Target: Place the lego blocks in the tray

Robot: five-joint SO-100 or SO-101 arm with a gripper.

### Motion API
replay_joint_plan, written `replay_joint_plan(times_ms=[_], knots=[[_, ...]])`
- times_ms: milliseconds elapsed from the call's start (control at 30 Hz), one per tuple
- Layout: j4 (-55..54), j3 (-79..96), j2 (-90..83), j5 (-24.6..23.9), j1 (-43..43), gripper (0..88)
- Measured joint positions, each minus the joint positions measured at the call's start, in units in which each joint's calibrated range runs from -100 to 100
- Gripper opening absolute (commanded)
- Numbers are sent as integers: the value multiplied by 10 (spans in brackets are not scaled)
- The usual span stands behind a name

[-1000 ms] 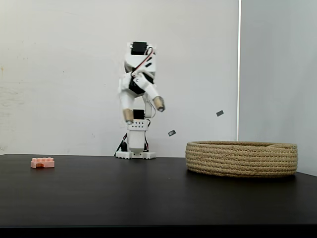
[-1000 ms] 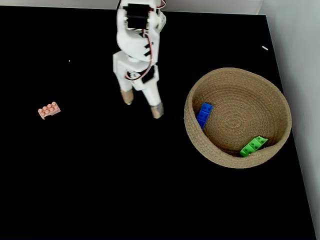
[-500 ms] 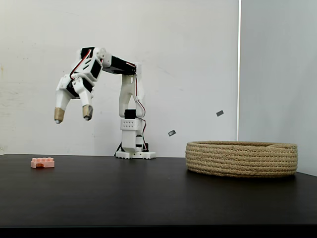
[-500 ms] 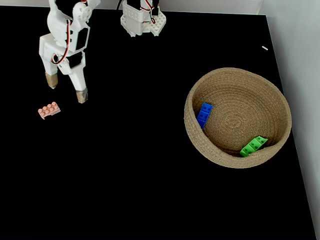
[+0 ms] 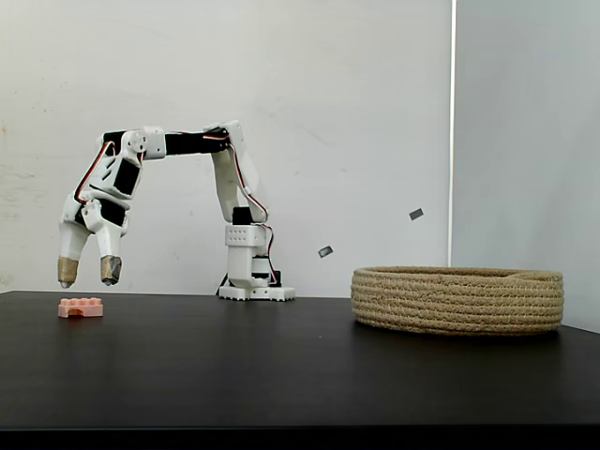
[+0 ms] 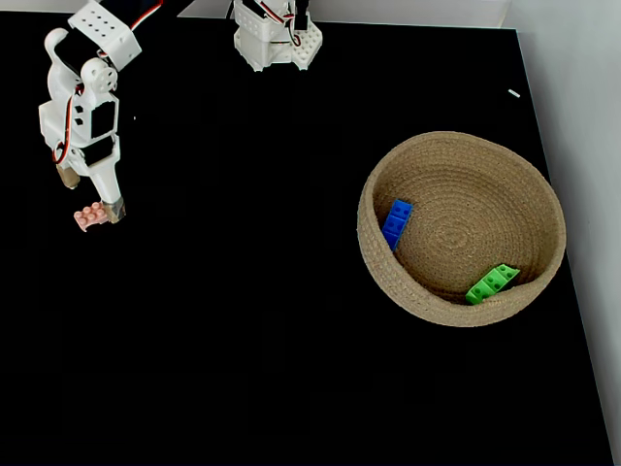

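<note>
Claw [image 5: 84, 272] at left of the side fixed view, fingers spread and empty, hanging just above the pink brick [image 5: 81, 307] on the black tabletop [image 5: 300, 366]. From above, claw [image 6: 89, 193] sits upper left over the pink brick [image 6: 90, 216]. Blue brick [image 6: 395, 222] and green brick [image 6: 492, 283] lie apart inside the tray [image 6: 461, 153] at right.

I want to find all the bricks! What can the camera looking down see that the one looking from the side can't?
From above: the blue brick and green brick lying inside the basket. From the side: the open gripper hangs above the table, not touching the pink brick; the basket's wall hides its inside. Both show the pink brick, basket, arm and table.
</note>
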Motion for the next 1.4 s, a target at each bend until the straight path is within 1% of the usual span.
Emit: replay_joint_plan(times_ms=[233,733,900,1100,1400], knots=[[0,0,4,-17,-28,319],[0,0,41,-18,-6,299],[-15,0,53,-18,1,294],[-19,0,54,-18,2,267],[-24,-1,60,-26,2,202]])
